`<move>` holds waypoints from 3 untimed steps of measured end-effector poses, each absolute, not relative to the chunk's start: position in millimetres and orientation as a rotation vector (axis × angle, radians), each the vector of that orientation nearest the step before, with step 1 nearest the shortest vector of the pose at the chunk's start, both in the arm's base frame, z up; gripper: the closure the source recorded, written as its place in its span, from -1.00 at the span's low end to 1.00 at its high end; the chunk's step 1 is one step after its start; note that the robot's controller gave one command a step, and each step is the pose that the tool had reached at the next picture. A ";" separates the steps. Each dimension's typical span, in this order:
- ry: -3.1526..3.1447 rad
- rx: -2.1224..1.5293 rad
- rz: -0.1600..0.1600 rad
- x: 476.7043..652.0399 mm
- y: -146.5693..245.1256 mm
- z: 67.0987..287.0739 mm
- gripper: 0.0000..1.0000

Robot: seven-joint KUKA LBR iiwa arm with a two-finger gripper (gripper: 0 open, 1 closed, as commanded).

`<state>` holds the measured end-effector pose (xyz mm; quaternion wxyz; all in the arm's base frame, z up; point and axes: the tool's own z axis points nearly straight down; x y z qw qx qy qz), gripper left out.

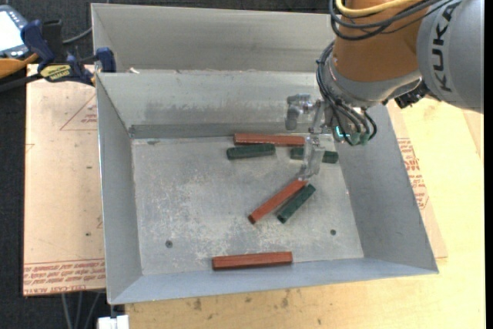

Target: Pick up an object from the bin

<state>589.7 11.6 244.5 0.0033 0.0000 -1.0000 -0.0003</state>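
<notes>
My gripper (310,166) hangs over the right middle of the bin, its thin fingers pointing down well apart with nothing seen between them. Just below its tip lie a red-brown bar (277,201) set diagonally and a dark green bar (296,204) alongside it. Behind the fingers rest a long red-brown bar (266,139), a dark green bar (250,152) to its left, and a short dark green piece (327,156) partly hidden by the fingers.
Another red-brown bar (252,261) lies flat near the bin's front wall. The arm with its orange cover and cables leans in from the upper right, above the bin's right wall.
</notes>
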 end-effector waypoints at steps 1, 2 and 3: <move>-3.123 0.258 -0.002 558.4 9.6 77.6 -1.00; -3.132 0.257 -0.002 561.1 9.6 82.3 1.00; -3.150 0.184 0.001 614.7 -1.4 265.1 1.00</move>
